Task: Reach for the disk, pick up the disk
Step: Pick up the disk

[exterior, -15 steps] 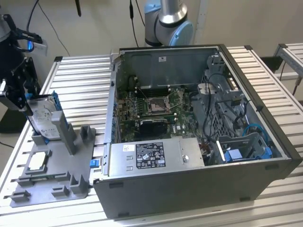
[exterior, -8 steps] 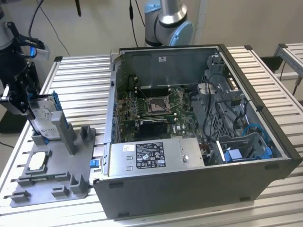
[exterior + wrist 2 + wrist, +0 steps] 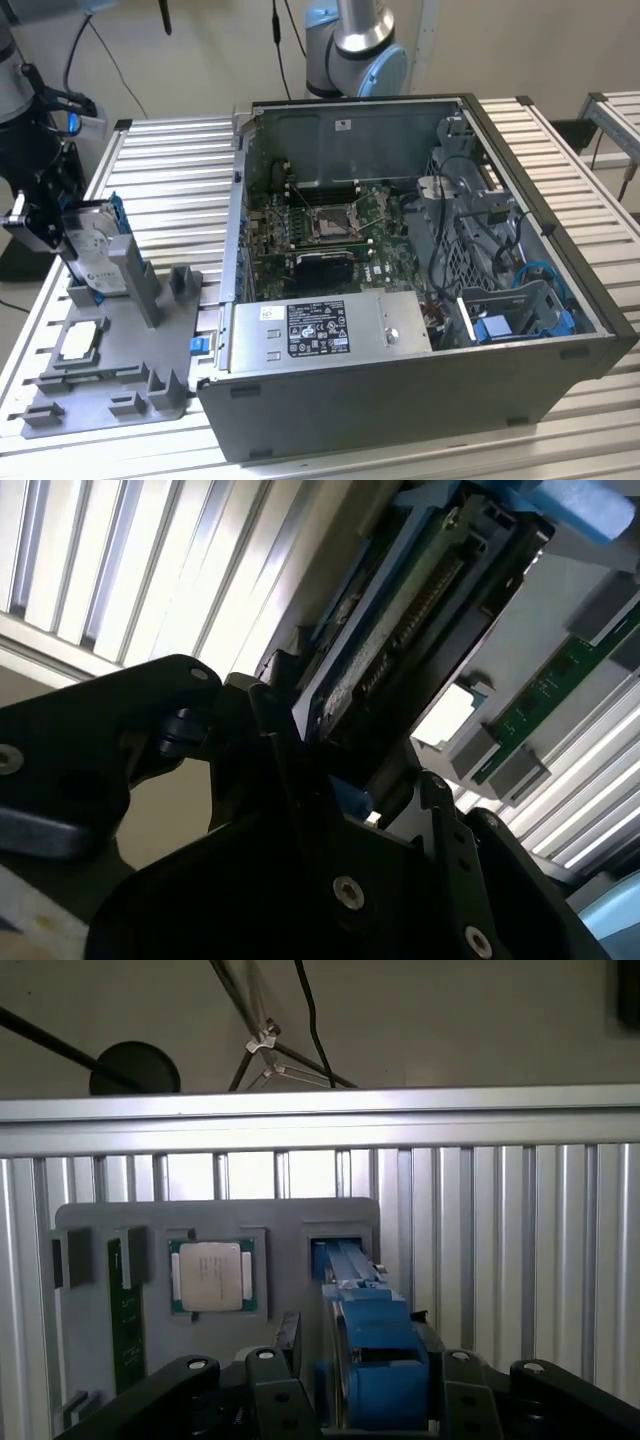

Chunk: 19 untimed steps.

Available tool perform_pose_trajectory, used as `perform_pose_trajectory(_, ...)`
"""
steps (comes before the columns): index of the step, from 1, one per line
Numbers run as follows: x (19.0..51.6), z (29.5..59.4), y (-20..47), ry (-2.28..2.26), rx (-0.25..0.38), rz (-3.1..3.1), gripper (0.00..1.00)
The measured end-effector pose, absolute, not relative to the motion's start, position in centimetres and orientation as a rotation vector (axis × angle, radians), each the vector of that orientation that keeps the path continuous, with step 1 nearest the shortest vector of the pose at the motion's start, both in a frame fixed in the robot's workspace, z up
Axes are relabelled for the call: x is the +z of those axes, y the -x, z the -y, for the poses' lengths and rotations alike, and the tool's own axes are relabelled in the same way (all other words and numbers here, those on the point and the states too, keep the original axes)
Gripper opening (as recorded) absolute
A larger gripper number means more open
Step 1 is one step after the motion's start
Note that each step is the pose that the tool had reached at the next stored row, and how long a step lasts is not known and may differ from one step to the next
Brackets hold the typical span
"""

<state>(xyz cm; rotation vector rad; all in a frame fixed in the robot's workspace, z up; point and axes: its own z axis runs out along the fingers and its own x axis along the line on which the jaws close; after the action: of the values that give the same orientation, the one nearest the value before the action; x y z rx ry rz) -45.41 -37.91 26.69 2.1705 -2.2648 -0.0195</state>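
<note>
The reach looks done: the tool (image 3: 362, 1385) straddles the top edge of the disk (image 3: 97, 250). Whether it is clamped on the disk or just apart from it cannot be told. The disk stands upright, its lower end seated in the slot of the grey fixture (image 3: 120, 385) on the table (image 3: 170, 190), beside the open computer case (image 3: 420, 300). The lift is not yet done.

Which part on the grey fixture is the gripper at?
The disk, standing upright on edge; the square chip lies flat, away from the gripper.
</note>
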Motion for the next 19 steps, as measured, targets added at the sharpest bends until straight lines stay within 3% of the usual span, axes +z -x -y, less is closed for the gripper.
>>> perform_pose_trajectory(13,25.88,37.92,45.42,-2.188,-0.062,2.283,1.00)
perform_pose_trajectory(14,25.88,37.92,45.42,-2.188,-0.062,2.283,0.00)
perform_pose_trajectory(19,25.87,37.93,45.41,-2.189,-0.062,2.283,0.00)
